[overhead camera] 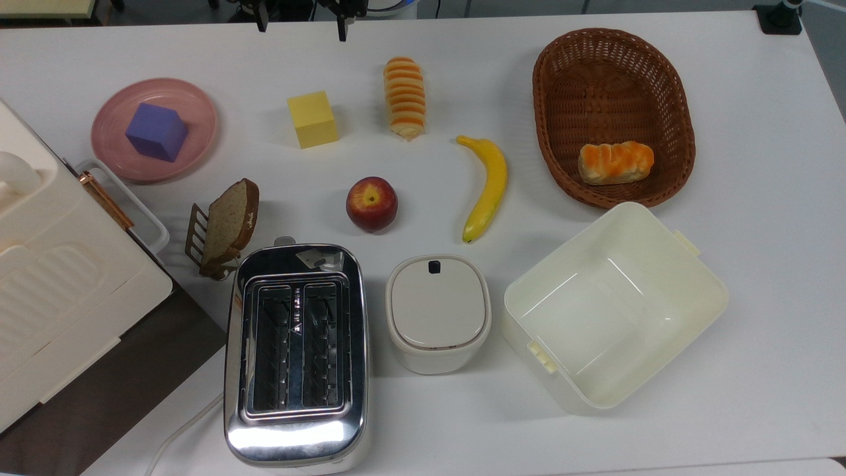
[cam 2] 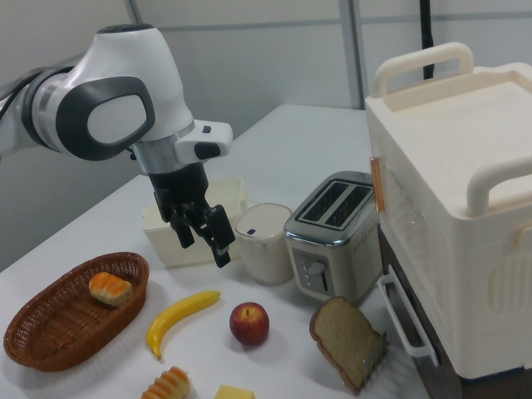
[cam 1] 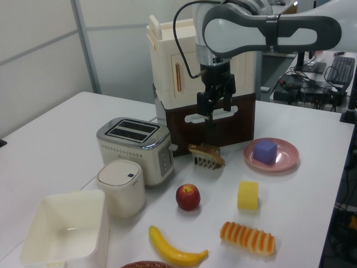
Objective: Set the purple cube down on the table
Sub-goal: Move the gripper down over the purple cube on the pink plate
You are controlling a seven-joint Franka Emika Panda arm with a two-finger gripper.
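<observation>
Two cubes are out: one purple cube (overhead camera: 157, 131) on the pink plate (overhead camera: 198, 109) and one yellow cube (overhead camera: 312, 119) on the table (overhead camera: 760, 218). There is one apple (overhead camera: 371, 203), one banana (overhead camera: 487, 186), one toaster (overhead camera: 296, 354), one basket (overhead camera: 613, 116). The purple cube sits flat, turned corner-on in the top view, with no long axis. The gripper (cam 2: 204, 237) hangs above the table, empty, fingers apart.

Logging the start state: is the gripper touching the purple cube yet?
Apart. In the left view the open gripper hangs in the air above the table, while the purple cube sits alone on the pink plate, well to the left view's right.
</observation>
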